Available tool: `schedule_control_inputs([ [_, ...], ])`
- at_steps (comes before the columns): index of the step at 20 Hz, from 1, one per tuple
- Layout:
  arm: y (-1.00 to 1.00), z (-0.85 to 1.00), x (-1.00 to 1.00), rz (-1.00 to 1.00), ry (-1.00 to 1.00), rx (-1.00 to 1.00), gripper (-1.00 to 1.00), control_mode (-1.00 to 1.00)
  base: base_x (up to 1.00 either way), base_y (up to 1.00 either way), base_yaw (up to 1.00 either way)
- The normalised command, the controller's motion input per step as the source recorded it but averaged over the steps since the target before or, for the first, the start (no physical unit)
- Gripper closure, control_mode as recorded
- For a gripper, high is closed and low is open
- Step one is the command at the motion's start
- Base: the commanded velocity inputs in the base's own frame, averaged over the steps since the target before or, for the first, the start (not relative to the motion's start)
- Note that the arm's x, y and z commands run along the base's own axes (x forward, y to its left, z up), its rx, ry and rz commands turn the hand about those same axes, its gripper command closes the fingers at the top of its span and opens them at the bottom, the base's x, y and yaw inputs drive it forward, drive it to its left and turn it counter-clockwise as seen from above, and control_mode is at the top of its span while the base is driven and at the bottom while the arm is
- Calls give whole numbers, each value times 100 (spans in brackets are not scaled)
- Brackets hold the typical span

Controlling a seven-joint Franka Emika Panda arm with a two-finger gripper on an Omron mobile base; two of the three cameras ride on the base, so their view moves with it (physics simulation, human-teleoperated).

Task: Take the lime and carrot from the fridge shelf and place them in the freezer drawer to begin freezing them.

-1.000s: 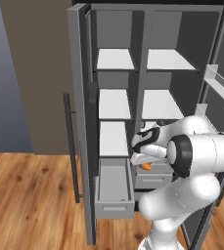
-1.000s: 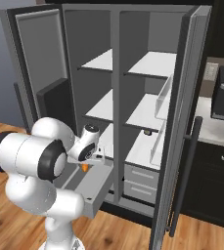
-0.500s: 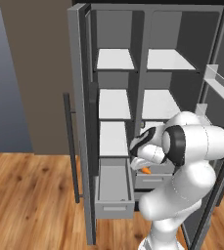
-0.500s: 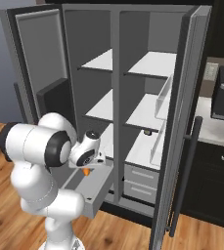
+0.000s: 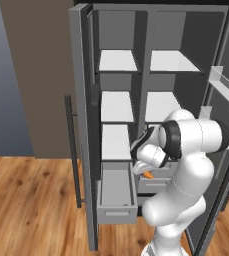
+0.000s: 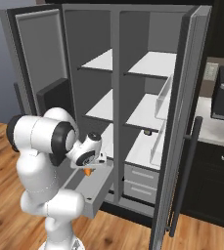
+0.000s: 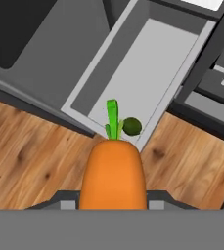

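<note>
My gripper (image 7: 113,196) is shut on the carrot (image 7: 113,176), an orange stub with a green top that points away from the hand. Below it the freezer drawer (image 7: 147,63) stands pulled out, and the dark green lime (image 7: 132,126) lies in its near corner. In the left base view the gripper (image 5: 147,172) holds the carrot (image 5: 149,175) just right of the open freezer drawer (image 5: 117,213). From the right base view the carrot (image 6: 87,171) hangs over the drawer (image 6: 96,202). The top right fridge shelf (image 5: 173,61) (image 6: 152,62) is bare.
Both fridge doors stand open: the left door (image 5: 81,125) and the right door (image 6: 182,127) with a clear bin (image 5: 226,87). Two pale drawers (image 6: 140,181) sit low in the right column. Wooden floor (image 5: 31,200) lies around the fridge. A dark counter (image 6: 216,132) is at right.
The arm's upper joints have swung over and the hand with the carrot has sunk slightly towards the open drawer. The grip is unchanged.
</note>
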Motion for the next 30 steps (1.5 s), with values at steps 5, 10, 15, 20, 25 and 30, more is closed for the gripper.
schedule_control_inputs([
  [5,-5,-9,21,7,0,4,100,-100,0,0,0],
  [10,0,-19,24,6,0,1,100,-100,0,0,0],
  [15,3,-31,6,5,0,0,100,-100,0,0,0],
  [20,10,-37,0,4,0,0,100,-100,0,0,0],
  [25,25,-37,0,1,0,0,100,-100,0,0,0],
  [30,11,-28,1,1,0,0,100,-100,0,0,0],
])
